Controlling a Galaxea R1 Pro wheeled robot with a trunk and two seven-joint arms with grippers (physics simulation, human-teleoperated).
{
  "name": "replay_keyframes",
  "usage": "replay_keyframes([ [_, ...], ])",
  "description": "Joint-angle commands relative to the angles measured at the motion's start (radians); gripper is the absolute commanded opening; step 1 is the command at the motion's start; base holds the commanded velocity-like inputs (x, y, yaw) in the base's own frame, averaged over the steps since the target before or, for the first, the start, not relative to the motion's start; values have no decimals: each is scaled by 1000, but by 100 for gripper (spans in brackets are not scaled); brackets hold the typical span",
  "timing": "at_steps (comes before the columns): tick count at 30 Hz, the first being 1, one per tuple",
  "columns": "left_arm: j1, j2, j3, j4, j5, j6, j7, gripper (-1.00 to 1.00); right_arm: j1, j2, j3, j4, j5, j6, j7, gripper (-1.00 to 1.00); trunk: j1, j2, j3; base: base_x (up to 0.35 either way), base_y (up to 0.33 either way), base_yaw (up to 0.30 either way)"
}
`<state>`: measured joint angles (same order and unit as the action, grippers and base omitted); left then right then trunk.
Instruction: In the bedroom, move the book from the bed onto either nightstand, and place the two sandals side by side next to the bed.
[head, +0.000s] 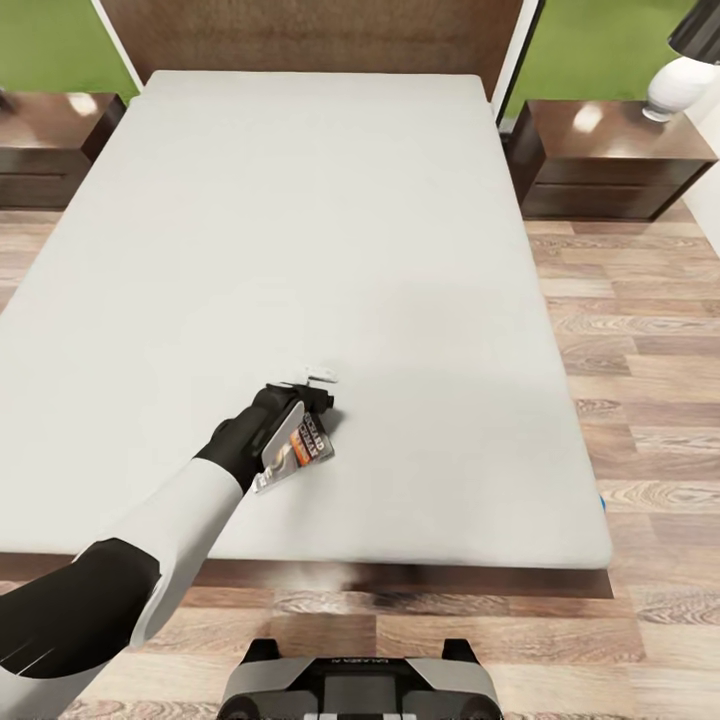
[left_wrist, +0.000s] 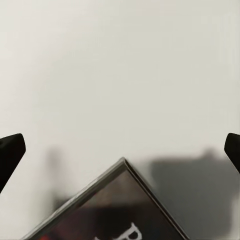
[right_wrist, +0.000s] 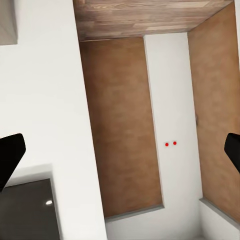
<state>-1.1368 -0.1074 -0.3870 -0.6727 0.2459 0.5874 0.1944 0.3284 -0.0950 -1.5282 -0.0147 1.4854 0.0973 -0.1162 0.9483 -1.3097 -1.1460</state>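
The book (head: 300, 448), dark with orange and white lettering, lies tilted on the pale grey mattress of the bed (head: 330, 230), near its foot. My left gripper (head: 310, 400) sits right over it. In the left wrist view the fingers stand wide apart, open, and the book's corner (left_wrist: 115, 210) pokes up between them, close to the camera. A thin bright blue sliver of a sandal (head: 601, 503) peeks out past the bed's right edge; the rest is hidden. My right gripper (right_wrist: 120, 150) is open with nothing in it, facing white walls and wood flooring.
Dark brown nightstands stand on both sides of the headboard, one at the left (head: 50, 140) and one at the right (head: 610, 150). A white lamp (head: 678, 85) is at the top right. Plank floor (head: 640, 340) runs along the bed's right side. My base (head: 360, 685) is at the bed's foot.
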Motion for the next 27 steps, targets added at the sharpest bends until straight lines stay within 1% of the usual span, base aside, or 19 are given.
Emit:
replay_keyframes([
  [1,-1,1,-4,-1,11,3,9,100,0,0,-7,1,11,2,-3,100,0,0,-2,0,0,0],
  [27,-4,1,-3,15,8,2,14,100,0,-5,-7,0,11,-1,-3,100,0,0,-45,0,0,0],
])
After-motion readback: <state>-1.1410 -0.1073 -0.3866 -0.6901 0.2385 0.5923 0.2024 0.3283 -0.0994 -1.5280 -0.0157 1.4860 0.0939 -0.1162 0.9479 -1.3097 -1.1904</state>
